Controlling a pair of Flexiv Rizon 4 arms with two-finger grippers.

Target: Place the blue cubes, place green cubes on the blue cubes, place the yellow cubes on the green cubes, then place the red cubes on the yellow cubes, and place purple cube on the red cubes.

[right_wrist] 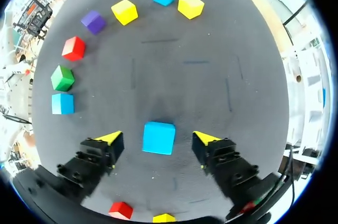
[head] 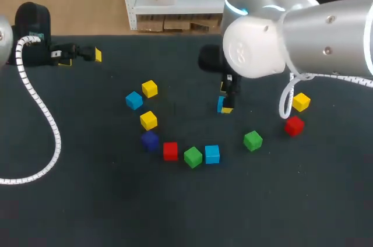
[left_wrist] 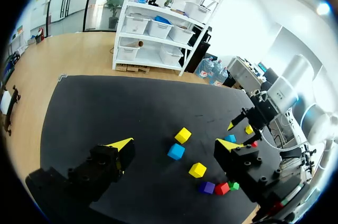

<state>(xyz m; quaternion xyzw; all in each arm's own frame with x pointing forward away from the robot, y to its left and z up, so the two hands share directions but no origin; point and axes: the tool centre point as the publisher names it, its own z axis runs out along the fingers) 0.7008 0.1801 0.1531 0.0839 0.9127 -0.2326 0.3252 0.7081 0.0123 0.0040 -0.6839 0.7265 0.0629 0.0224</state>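
Observation:
A blue cube (right_wrist: 159, 137) rests on the dark mat between the spread fingers of my right gripper (right_wrist: 157, 138), with a gap on each side. In the head view this right gripper (head: 224, 100) stands over that blue cube (head: 221, 105) at mid-table. Curving around its left and front lie a yellow cube (head: 150, 88), a blue cube (head: 134, 100), a yellow cube (head: 148, 120), the purple cube (head: 150, 140), a red cube (head: 170, 151), a green cube (head: 193, 156) and a blue cube (head: 212, 154). My left gripper (head: 81, 58) hangs open and empty at the far left.
To the right of my right gripper lie a green cube (head: 252, 140), a red cube (head: 294, 125) and a yellow cube (head: 301, 102). A white coiled cable (head: 44, 113) trails across the mat's left side. The mat's far edge (head: 175, 35) runs along the back.

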